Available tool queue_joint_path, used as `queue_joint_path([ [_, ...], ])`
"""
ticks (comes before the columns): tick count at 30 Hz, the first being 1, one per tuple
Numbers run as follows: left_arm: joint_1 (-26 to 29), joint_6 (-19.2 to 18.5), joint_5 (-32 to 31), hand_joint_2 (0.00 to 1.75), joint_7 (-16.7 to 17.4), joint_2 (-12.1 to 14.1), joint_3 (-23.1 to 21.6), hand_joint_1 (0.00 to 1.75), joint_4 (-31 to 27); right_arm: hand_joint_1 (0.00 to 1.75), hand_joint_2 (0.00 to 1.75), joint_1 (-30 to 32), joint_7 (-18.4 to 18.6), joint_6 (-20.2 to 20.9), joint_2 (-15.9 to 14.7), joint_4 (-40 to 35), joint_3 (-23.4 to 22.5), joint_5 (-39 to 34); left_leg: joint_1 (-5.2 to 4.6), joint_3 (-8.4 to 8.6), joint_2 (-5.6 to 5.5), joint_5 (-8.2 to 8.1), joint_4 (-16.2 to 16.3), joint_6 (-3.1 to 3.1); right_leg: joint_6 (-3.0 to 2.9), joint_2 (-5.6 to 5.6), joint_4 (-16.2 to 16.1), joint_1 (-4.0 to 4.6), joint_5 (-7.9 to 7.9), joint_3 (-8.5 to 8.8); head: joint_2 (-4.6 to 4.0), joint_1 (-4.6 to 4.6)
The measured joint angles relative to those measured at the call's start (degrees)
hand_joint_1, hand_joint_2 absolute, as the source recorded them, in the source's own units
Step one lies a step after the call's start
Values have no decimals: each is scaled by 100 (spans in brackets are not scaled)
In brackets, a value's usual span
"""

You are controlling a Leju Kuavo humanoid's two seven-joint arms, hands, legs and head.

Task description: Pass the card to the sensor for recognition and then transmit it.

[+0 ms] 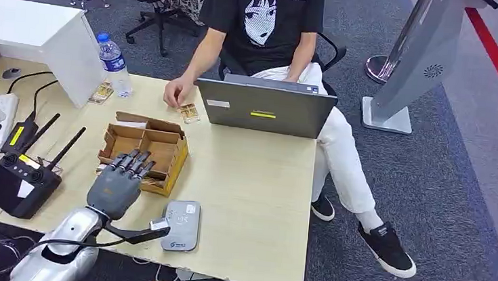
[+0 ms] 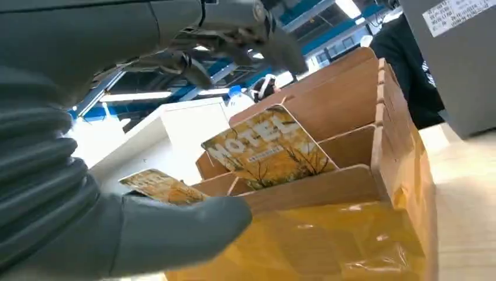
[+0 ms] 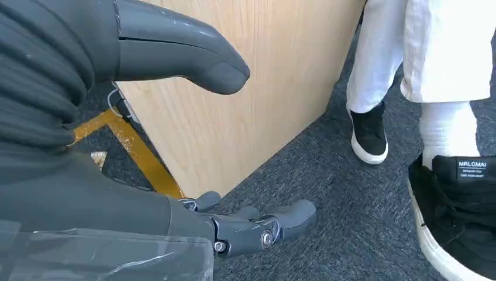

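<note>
The robot's left hand [image 1: 119,182] hovers over the near edge of a divided cardboard box [image 1: 164,148] standing toward the table's [image 1: 256,182] left half, its fingers [image 1: 137,161] spread and holding nothing. In the left wrist view a yellow "HOTEL" card [image 2: 270,147] leans tilted in one compartment of the box, printed face toward the camera, its long axis running up and away from the hand; a second card [image 2: 159,185] pokes out beside the thumb [image 2: 175,231], partly hidden by it. From the head view the cards in the box cannot be made out.

A grey card sensor [image 1: 180,225] lies flat near the table's front edge, just right of the left arm, with bare tabletop open to its right as far as the right edge. At the far edge a seated person's hand [image 1: 177,93] rests beside another card [image 1: 189,113], next to an open laptop [image 1: 264,106]. A water bottle [image 1: 114,64] stands at the far left; a black remote controller with antennas sits at the left edge.

The right hand [image 3: 245,225] hangs below the table beside its wooden side panel, above grey carpet, fingers [image 3: 292,215] loosely extended and holding nothing, near the person's black shoes [image 3: 456,211].
</note>
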Motion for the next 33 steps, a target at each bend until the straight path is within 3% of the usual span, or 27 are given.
queue_joint_path([
  [10, -189, -258, 170, 175, -52, -9, 22, 168, 249, 0, 175, -15, 39, 7, 0, 0, -2, 33, 0, 1, 0, 0, 0, 0, 0, 0, 0, 0, 0, 1, 0, -4],
  [14, -320, -256, 179, 175, -66, -24, 26, 175, 476, 0, 175, -35, 66, -2, 0, 0, -2, 85, 0, 1, -2, 1, 0, 0, 0, -6, 0, 0, 0, 2, 0, -2],
  [19, -530, 366, 207, 175, -159, -96, 164, 175, 1007, 0, 175, -69, 81, -48, 2, 0, -2, 131, 0, 2, 0, 4, -1, -3, -9, -4, 0, 0, 7, 1, 0, 0],
  [24, -535, 848, 354, 175, -262, -186, 339, 175, 1065, 0, 175, -68, 70, -55, 2, 0, -2, 131, 0, 0, 0, 6, 0, -2, -8, -3, 0, 0, 9, -1, 0, -2],
  [33, -635, 1062, 728, 175, -505, -264, 691, 175, 379, 0, 175, -75, 61, -61, 2, 0, -4, 136, 0, -3, -1, 7, 0, -3, -7, -4, 0, 0, 11, -5, 0, 0],
])
